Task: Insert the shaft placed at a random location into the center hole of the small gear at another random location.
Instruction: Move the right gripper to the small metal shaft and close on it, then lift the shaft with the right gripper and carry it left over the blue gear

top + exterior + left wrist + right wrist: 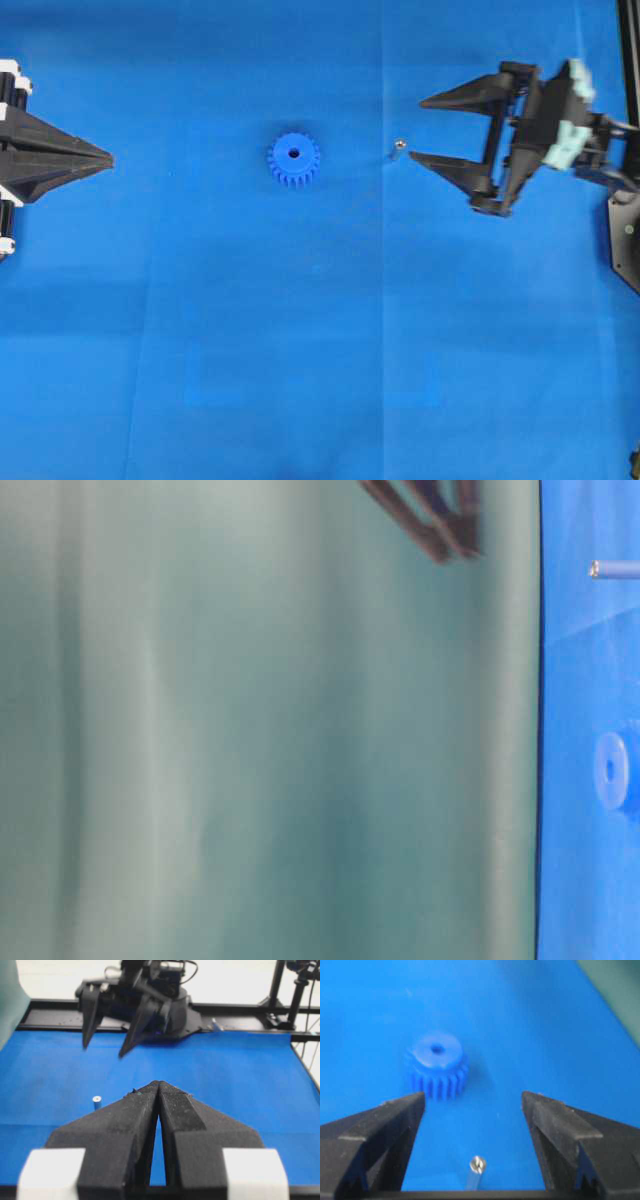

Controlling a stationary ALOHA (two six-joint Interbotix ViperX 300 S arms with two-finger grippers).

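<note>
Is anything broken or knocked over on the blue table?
Nothing looks broken. The small gear lies flat with its center hole up, and the shaft stands upright near the open right gripper.

A bright blue cloth [320, 340] covers the whole tabletop, with faint fold lines running across it. A plain green curtain [270, 740] hangs along one side of the tabletop. A black metal rail [240, 1009] runs along the far edge, and thin black poles [276, 985] stand up at the far right corner. The wall [230, 980] behind is white and brightly lit.
</note>
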